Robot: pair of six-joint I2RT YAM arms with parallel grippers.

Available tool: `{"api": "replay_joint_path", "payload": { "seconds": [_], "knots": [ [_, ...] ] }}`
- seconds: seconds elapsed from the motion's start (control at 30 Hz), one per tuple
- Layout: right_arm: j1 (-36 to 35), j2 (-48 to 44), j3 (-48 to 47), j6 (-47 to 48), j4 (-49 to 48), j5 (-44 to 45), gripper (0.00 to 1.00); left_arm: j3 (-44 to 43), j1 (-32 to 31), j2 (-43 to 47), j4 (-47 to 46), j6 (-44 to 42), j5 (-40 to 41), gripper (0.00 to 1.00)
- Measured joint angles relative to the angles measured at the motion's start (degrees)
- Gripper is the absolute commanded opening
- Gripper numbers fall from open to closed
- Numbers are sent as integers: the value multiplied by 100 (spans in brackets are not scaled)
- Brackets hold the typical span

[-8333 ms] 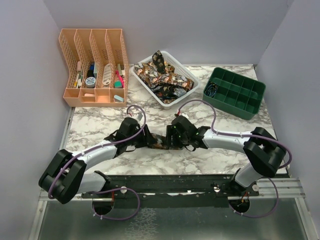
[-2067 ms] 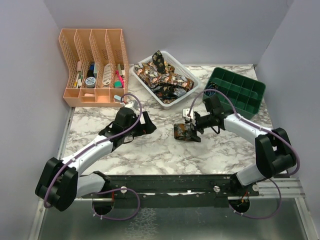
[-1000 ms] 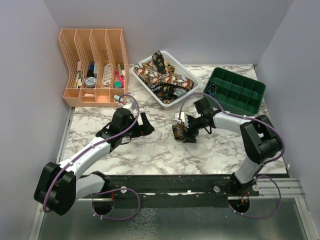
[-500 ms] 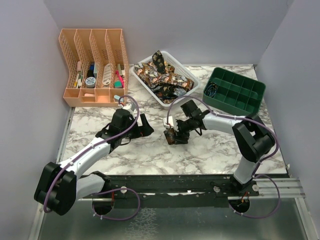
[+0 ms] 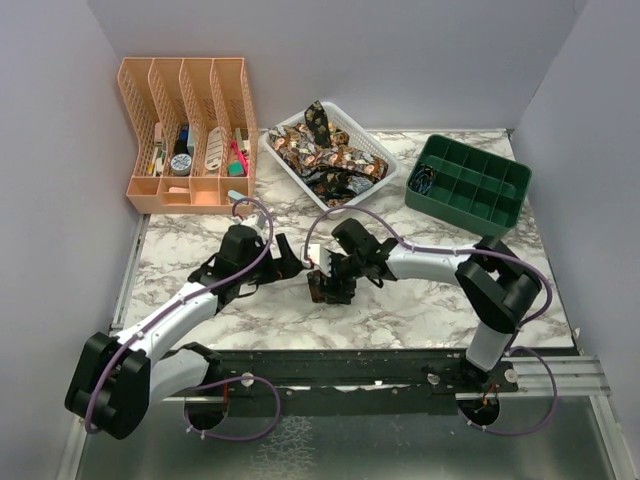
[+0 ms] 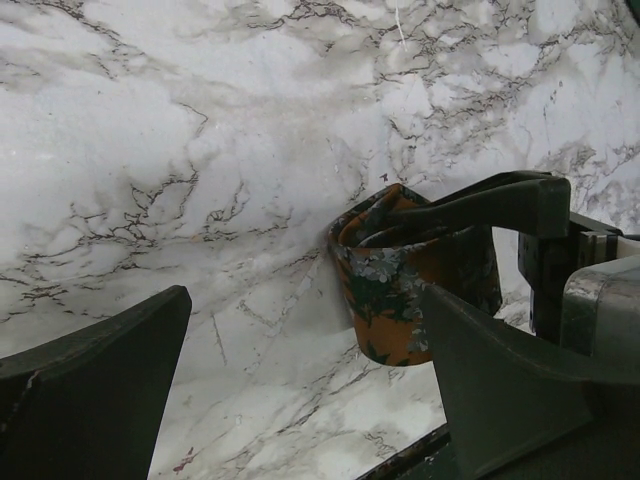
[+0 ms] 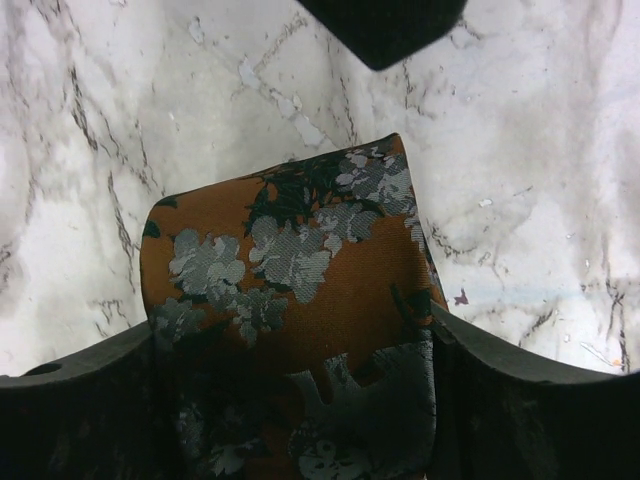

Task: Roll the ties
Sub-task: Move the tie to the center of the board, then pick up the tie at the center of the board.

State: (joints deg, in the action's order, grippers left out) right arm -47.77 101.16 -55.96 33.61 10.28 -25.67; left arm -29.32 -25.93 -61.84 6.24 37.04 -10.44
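From the near edge of the marble worktop (image 5: 440,305) both arms reach in toward the middle, and their ends meet just left of centre.

The right gripper (image 5: 325,281) is clamped on a rolled tie (image 5: 328,288). The wrist view shows the roll filling the gap between the two black fingers (image 7: 80,400), with the fabric pressed against both. The roll is a tight, short cylinder of dark cloth with an orange ground and grey-cream flowers. It sits low, at the worktop surface, in front of the basket and nearer to me than it. I cannot tell whether it rests on the marble or hangs just above it.

The left gripper (image 5: 290,264) sits just beside the roll, on its left. Its jaws are spread wide with nothing between them, only bare marble. From that wrist the rolled tie (image 6: 415,290) appears ahead, with one dark finger of the right gripper (image 6: 480,205) lying along its top edge.

Farther back, a white basket (image 5: 290,178) stands tilted at an angle and holds a heap of loose ties (image 5: 320,155) in the same busy pattern. To its left is a peach file organiser (image 5: 190,130) with small items in its slots. To the right is a green compartment tray (image 5: 480,190), with thin black cords (image 5: 424,180) in its near-left cell.
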Motion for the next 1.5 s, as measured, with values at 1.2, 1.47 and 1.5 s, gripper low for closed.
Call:
{"api": "replay_joint_path", "payload": {
  "seconds": [1.2,1.47,1.5],
  "knots": [
    [866,-3805,2269,-6094,-1408,3058,87,658,11,170,-1029,273,-855,99],
    [1851,-2822,3169,-7606,-1821,1102,79,721,11,-269,-1561,476,-1169,98],
    [1851,-2682,3156,-7674,-1919,911,77,723,11,-334,-1613,492,-1217,98]
  ]
}}
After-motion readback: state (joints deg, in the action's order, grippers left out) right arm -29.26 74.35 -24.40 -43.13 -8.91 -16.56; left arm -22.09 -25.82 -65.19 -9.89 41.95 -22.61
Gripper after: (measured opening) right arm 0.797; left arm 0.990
